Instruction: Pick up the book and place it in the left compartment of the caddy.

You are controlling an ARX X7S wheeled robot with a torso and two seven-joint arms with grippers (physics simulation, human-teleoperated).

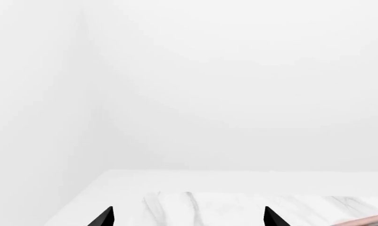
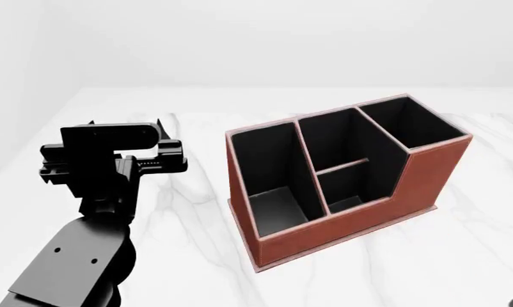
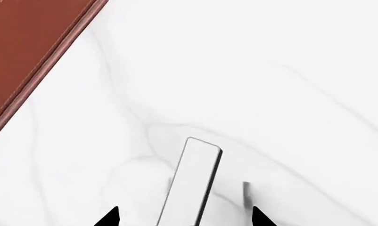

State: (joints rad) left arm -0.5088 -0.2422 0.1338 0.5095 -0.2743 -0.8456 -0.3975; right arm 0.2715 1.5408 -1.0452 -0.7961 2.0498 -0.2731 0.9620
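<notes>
The reddish-brown caddy (image 2: pixel 342 220) stands mid-table with its black interior open to the head view. Its left compartment (image 2: pixel 265 160), long and narrow, is at the low-walled end. The book (image 3: pixel 192 183) appears only in the right wrist view, as a thin white slab with a dark cover line along one side. It lies between the tips of my right gripper (image 3: pixel 185 217). Those jaws are open, with a gap on each side of the book. My left gripper (image 1: pixel 189 217) is open over bare marble, left of the caddy, and holds nothing.
The white marble table (image 2: pixel 180 211) ends at a far edge (image 1: pixel 239 172) against a white wall. A side wall of the caddy (image 3: pixel 32 47) crosses one corner of the right wrist view. The left arm (image 2: pixel 77 256) rises at the near left.
</notes>
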